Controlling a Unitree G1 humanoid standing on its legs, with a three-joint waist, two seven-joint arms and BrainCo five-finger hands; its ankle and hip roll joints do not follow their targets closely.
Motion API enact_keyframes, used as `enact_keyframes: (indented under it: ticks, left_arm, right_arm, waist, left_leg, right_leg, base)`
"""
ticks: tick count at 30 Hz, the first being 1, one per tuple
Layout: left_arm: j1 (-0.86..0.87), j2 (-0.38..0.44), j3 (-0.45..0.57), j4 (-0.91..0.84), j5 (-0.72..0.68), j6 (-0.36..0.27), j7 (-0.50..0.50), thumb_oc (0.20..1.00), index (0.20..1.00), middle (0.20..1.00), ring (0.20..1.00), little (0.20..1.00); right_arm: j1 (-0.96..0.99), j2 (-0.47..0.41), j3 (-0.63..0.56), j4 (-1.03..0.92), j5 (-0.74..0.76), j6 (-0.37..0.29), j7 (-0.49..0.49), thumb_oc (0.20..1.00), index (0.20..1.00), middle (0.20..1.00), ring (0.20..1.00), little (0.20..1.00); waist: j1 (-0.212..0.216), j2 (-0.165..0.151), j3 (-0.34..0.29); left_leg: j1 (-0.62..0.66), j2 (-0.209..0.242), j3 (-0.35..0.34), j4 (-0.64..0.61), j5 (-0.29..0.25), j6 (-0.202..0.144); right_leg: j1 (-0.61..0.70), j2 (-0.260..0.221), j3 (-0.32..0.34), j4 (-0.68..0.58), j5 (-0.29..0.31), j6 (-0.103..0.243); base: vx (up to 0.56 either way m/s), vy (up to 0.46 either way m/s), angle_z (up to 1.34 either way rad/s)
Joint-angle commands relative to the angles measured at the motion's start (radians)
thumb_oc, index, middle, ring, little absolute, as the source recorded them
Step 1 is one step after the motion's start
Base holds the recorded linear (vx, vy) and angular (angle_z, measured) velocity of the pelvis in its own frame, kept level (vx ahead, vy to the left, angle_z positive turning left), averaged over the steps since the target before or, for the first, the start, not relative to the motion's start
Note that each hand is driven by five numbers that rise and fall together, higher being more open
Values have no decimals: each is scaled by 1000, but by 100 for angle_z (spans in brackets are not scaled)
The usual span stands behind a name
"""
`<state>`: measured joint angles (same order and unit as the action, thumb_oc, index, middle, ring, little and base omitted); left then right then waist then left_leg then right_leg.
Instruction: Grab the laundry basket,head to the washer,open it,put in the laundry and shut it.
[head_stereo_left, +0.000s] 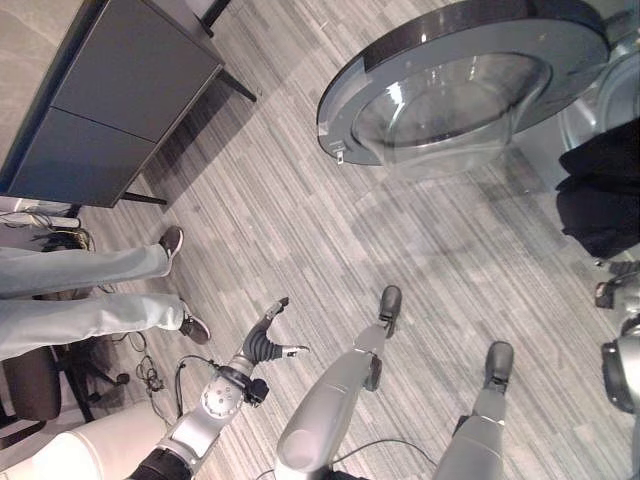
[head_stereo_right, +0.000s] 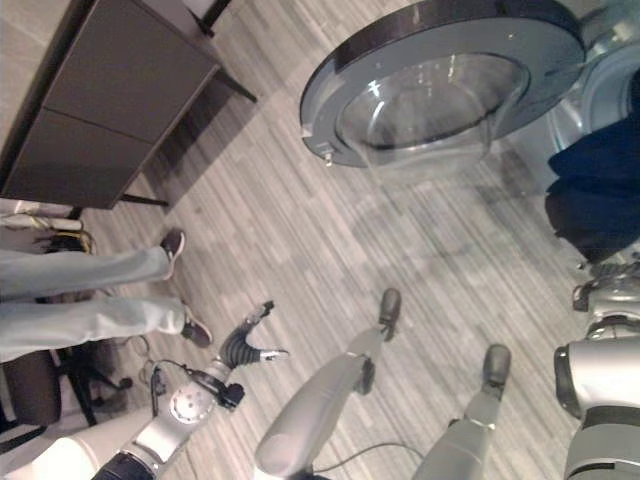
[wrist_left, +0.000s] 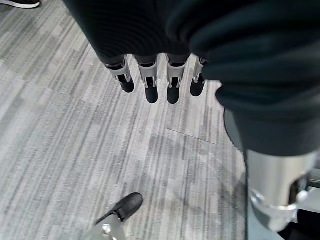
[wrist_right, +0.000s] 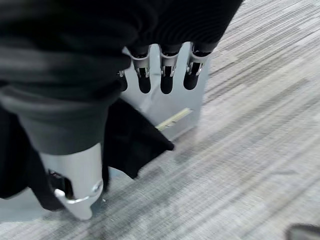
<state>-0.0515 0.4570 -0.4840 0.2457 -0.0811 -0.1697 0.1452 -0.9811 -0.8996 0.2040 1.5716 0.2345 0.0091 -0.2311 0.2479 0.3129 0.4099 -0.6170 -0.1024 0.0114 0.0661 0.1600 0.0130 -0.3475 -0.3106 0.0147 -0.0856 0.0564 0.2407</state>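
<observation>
The washer's round glass door (head_stereo_left: 460, 85) stands swung wide open over the wood floor. Dark laundry (head_stereo_left: 600, 195) hangs bunched out of the washer (head_stereo_left: 622, 90) at the right edge. My right hand (head_stereo_right: 600, 292) is just below that cloth. In the right wrist view its fingers (wrist_right: 166, 75) are straight and point at the washer's grey front panel (wrist_right: 172, 107), with the dark laundry (wrist_right: 137, 142) draping beside the thumb, not pinched. My left hand (head_stereo_left: 266, 342) hangs low at the left over bare floor, fingers (wrist_left: 150, 82) straight and holding nothing.
A person's legs (head_stereo_left: 90, 290) in light trousers and dark shoes reach in from the left, beside an office chair (head_stereo_left: 40, 385). A dark cabinet (head_stereo_left: 110, 100) on thin legs stands at the upper left. Open floor lies between the cabinet and the washer door.
</observation>
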Motion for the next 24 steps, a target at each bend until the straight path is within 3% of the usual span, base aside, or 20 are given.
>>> enact_keyframes:
  ticks: [1, 7, 17, 24]
  left_arm:
    - [-3, -2, 1, -39, -36, -30, 29, 1000, 1000, 1000, 1000, 1000]
    - [8, -2, 18, -40, -47, -32, 37, 1000, 1000, 1000, 1000, 1000]
    - [4, 5, 33, -44, -69, -49, 56, 1000, 1000, 1000, 1000, 1000]
    - [-17, 6, 15, -25, -77, -62, 66, 1000, 1000, 1000, 1000, 1000]
  right_arm:
    - [-52, -164, 73, -10, 10, 1, -27, 1000, 1000, 1000, 1000, 1000]
    - [-85, -206, 74, 18, 16, 13, -26, 1000, 1000, 1000, 1000, 1000]
    - [-240, -240, 157, -34, 75, -25, -61, 1000, 1000, 1000, 1000, 1000]
    - [-411, -228, 232, -81, 157, -66, -91, 1000, 1000, 1000, 1000, 1000]
  waist:
    - [-5, 30, 13]
    - [-7, 32, 12]
    - [-8, 27, 14]
    - [32, 36, -10]
  left_leg:
    - [-173, 12, -11, 73, -53, -84]
    - [-218, -2, 6, 101, -71, -76]
    - [-277, -19, 33, 126, -90, -66]
    - [-320, -39, 35, 130, -88, -67]
  right_leg:
    - [41, -79, -99, 33, -44, -5]
    - [18, -99, -103, 17, -21, 4]
    - [-22, -126, -107, -2, 12, 18]
    - [-50, -138, -128, -2, 25, 21]
  base:
    - [72, 58, 3]
    - [52, 39, -3]
    - [19, 24, -5]
    - [17, 35, 4]
